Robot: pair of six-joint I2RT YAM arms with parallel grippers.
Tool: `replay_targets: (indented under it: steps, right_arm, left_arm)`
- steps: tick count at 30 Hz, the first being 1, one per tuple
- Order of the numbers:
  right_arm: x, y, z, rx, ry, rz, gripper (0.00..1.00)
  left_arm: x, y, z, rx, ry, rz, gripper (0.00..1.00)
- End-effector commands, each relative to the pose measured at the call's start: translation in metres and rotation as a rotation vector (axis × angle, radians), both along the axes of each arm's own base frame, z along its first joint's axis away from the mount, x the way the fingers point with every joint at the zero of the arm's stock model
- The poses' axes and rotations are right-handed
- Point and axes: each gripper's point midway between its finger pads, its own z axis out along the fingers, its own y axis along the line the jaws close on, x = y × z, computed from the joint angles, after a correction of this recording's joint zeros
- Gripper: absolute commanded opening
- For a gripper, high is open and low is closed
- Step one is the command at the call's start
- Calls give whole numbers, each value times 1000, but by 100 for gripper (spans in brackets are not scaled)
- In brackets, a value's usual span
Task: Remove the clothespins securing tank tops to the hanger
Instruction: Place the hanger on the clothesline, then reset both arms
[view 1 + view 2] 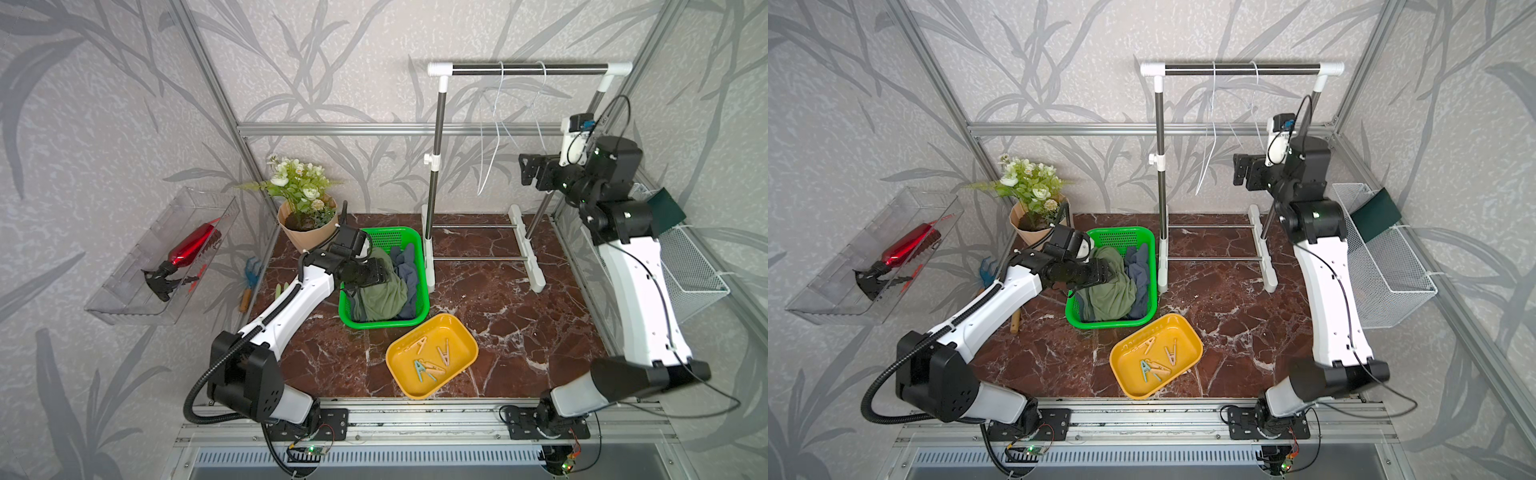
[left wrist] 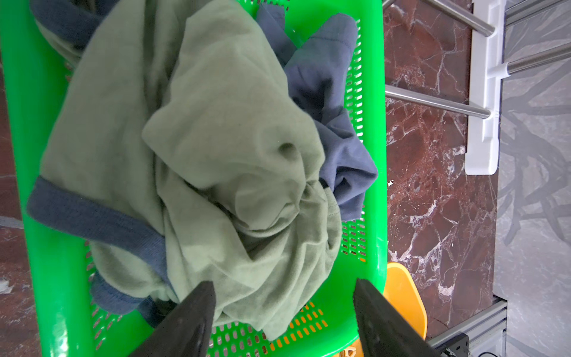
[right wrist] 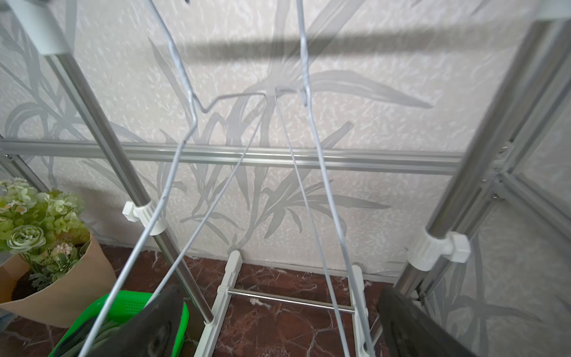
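Observation:
Two bare white wire hangers hang from the rack's rail. The olive tank top and the slate-blue tank top lie crumpled in the green basket. A teal clothespin and pale tan clothespins lie in the yellow tray. My left gripper hovers open just over the olive top, gripping nothing. My right gripper is open beside the hangers, with one hanger's wires running between its fingers.
A potted plant stands behind the basket. The rack's white feet and cross bars take up the back right. A wire basket hangs on the right wall, and a clear bin holding a red spray bottle on the left wall.

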Motion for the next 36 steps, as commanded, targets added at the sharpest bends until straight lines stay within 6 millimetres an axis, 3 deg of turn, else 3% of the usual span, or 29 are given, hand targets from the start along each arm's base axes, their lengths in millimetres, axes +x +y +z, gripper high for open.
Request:
replay_targets:
  steps: [1,5,9,13,17,19,21,23,24,26,28,33,36]
  right_arm:
    - [-48,-17,39,-26,-178,-69,99]
    - [-96,-26,14,-24,-172,-100,99]
    - [-131,-32,-32,9,-121,-113,99]
    - [-148,-31,-90,26,-5,-101,99]
    - [-152,-16,-156,71,101,-21,99]
    - [-149,-7,-190,90,127,23,99]
    - [-139,-6,-227,89,163,20,99]
    - [-126,-8,-260,49,197,8,99]
    - [-119,-9,-276,35,221,-2,99]
    - [-107,-7,-296,28,257,5,99]
    - [-93,-5,-314,2,269,13,99]
    - [-65,-32,-346,-121,104,-127,99]
    - [-52,-33,-372,-126,106,-130,99]
  left_arm:
    - [3,3,34,-16,-117,-8,71]
    - [0,11,50,-5,-208,6,71]
    - [-7,28,60,31,-296,59,71]
    - [-13,53,58,110,-368,133,74]
    - [-11,85,43,241,-388,239,76]
    - [-8,95,36,285,-420,276,76]
    - [-2,114,29,316,-483,400,69]
    - [9,112,30,329,-630,370,70]
    - [14,110,32,344,-716,339,98]
    - [19,121,31,430,-787,357,99]
    - [24,137,21,560,-743,382,99]
    - [52,160,-14,836,-634,369,99]
    - [69,162,-42,945,-648,302,99]
